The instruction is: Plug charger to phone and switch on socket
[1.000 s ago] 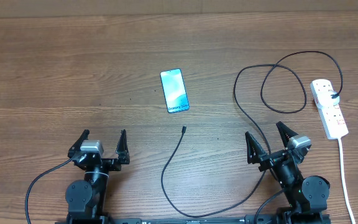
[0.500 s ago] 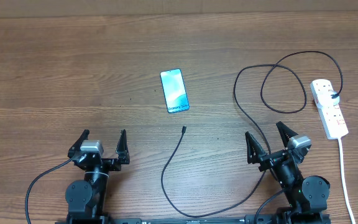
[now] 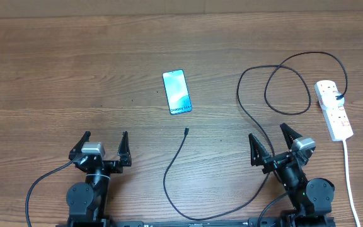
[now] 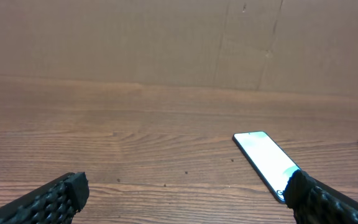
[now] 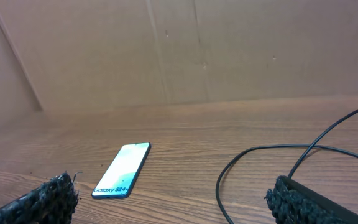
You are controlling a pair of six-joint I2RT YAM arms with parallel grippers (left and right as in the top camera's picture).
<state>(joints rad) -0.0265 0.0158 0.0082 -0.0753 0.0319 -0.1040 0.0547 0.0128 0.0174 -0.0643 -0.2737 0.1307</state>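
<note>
Both grippers are released and empty: the left gripper [image 3: 104,135] and the right gripper [image 3: 268,131] sit at the near edge of the brown wood-grain table [image 3: 74,57], jaws spread wide, touching nothing.

Only the overhead view takes in the white elongated power strip with red switches [image 3: 333,110], far right, and the small black connector tip [image 3: 186,131] of the long thin black charger cable [image 3: 175,161]. The left wrist view shows its ribbed black fingers [image 4: 61,196] low in the corners, the phone to the right between them, and a plain cardboard wall [image 4: 166,43] behind the table. The right wrist view alone makes the "Galaxy S24" text legible and shows cable loops to its right.

Between the two arms and farther out lies the slim rectangular smartphone with a lit light-blue screen [image 3: 177,92], flat and face up. Its long axis runs away from the robot, the near text end leaning slightly right. The connector tip lies just beyond that near short edge, apart from it, pointing toward it. The cable curves back past the right arm, loops, and reaches the strip's far end. The strip's long axis also runs near to far; its white cord [image 3: 348,176] leaves the near end.
</note>
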